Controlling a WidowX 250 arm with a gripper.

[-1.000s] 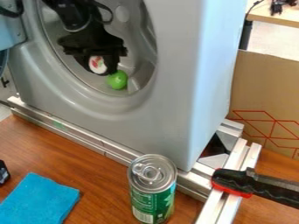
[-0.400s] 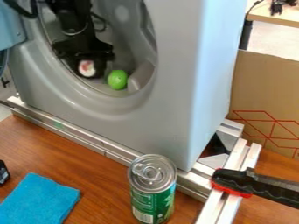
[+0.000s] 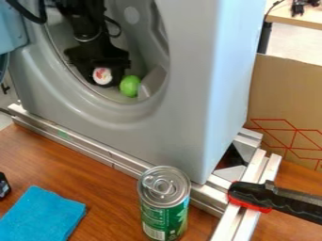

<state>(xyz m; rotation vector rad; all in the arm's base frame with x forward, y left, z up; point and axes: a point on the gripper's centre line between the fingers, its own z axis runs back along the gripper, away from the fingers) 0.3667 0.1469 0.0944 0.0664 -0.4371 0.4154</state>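
The black claw (image 3: 104, 79) is open, low inside the round opening of the gray washing machine (image 3: 182, 117). Just beside the claw, on the right of the view, lies a green ball (image 3: 130, 86). Outside, metal rails (image 3: 88, 145) run along the machine's base. On the wooden table (image 3: 104, 193), a green-and-silver can (image 3: 164, 209) stands upright near the rails, right of a blue cloth (image 3: 43, 216).

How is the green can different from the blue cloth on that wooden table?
The green can stands upright, while the blue cloth lies flat. The can is rounded, with a shiny metal top and pull tab; the cloth is straight-edged and has a matte, plain surface. The can bears printing, whereas the cloth shows none. Both rest on the wooden table.
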